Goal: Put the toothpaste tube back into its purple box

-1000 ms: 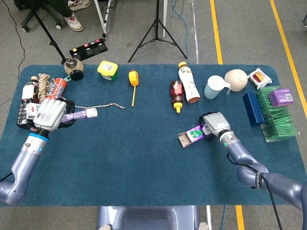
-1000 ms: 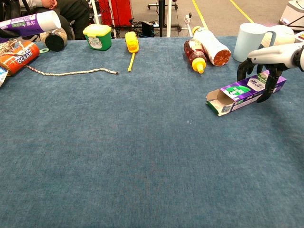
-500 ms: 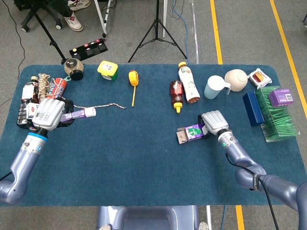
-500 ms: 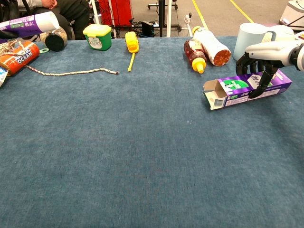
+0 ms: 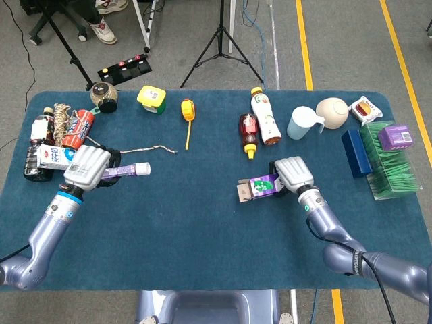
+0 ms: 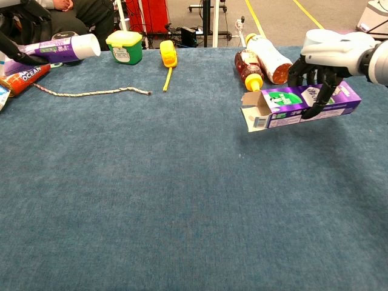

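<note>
The right hand (image 6: 330,57) has its fingers (image 6: 316,103) curled over the top of the purple box (image 6: 300,104), gripping its closed half and carrying it clear of the table (image 6: 182,200), right of centre. The box is light, thin card, likely to crush, so hold it gently, away from the mouth. Its long axis runs three to nine o'clock, open flaps at nine. The left hand (image 5: 91,169) wraps the toothpaste tube (image 6: 57,48) at far left, cap toward three; soft, squeezable, best gripped mid-body.

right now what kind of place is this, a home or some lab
Most likely a lab or test hall, not a home: a bare grey floor with yellow lines, a black tripod behind the table, and odd household goods spread out like props.
</note>
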`<move>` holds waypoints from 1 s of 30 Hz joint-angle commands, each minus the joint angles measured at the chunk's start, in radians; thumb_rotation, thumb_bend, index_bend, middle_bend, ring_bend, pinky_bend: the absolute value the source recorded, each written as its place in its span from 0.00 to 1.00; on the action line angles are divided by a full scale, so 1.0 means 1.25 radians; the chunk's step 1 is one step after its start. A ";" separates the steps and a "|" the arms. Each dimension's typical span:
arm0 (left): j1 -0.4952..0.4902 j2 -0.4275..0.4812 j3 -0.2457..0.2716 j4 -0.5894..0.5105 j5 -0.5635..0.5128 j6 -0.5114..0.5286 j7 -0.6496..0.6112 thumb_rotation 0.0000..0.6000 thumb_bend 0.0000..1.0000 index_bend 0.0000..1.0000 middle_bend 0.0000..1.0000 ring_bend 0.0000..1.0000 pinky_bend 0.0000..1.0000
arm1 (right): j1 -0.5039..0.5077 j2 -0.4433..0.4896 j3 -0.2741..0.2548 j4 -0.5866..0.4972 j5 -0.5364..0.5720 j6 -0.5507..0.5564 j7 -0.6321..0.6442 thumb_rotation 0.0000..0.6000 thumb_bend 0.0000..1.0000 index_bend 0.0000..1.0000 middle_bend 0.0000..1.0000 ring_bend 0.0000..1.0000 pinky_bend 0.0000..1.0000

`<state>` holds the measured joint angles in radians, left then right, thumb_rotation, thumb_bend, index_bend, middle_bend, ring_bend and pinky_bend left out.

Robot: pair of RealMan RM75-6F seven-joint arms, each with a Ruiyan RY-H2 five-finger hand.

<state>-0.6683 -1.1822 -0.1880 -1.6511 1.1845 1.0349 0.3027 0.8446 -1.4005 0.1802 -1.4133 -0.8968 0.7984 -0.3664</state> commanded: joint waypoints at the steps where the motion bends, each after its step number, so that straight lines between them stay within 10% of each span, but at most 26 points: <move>1: -0.020 -0.011 -0.005 -0.027 -0.030 -0.011 0.048 1.00 0.38 0.66 0.59 0.50 0.67 | 0.027 -0.004 0.015 -0.078 0.097 0.059 -0.097 1.00 0.29 0.53 0.62 0.60 0.67; 14: -0.158 -0.084 -0.033 -0.121 -0.267 -0.031 0.320 1.00 0.38 0.66 0.59 0.50 0.67 | 0.064 -0.093 0.040 -0.194 0.235 0.293 -0.281 1.00 0.33 0.53 0.66 0.65 0.76; 30: -0.296 -0.195 -0.044 -0.136 -0.484 0.065 0.507 1.00 0.38 0.66 0.59 0.50 0.67 | 0.056 -0.137 0.087 -0.236 0.286 0.372 -0.294 1.00 0.33 0.55 0.68 0.67 0.78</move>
<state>-1.0280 -1.4166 -0.2421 -1.8198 0.5893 1.1067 0.9274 0.9152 -1.5703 0.2883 -1.7067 -0.5398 1.2623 -0.7328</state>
